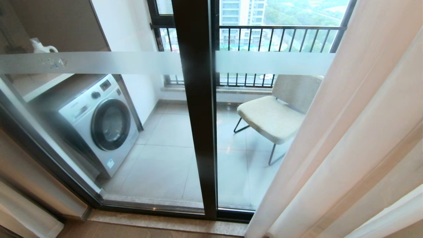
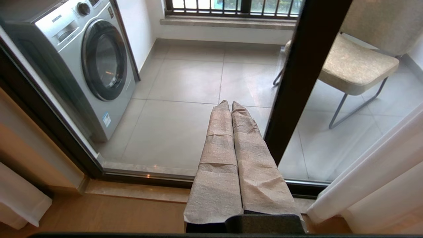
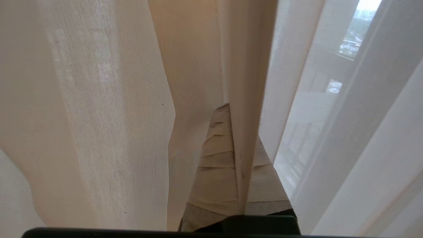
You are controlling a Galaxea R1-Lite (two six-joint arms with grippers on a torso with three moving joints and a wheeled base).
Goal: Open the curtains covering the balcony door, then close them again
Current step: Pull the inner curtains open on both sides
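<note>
The balcony door stands uncovered across most of the head view, glass panels in a dark frame with a frosted band. The curtains hang bunched at the right, pale beige folds with white sheer behind. In the right wrist view my right gripper is shut on a vertical fold of the curtains, woven beige fabric on one side and sheer white on the other. My left gripper is shut on nothing and points at the door's lower glass, beside the dark frame. Neither arm shows in the head view.
Behind the glass stand a washing machine at the left and a beige chair at the right, with a black-railed window beyond. A stone threshold and wooden floor lie before the door. More white fabric hangs at the far left.
</note>
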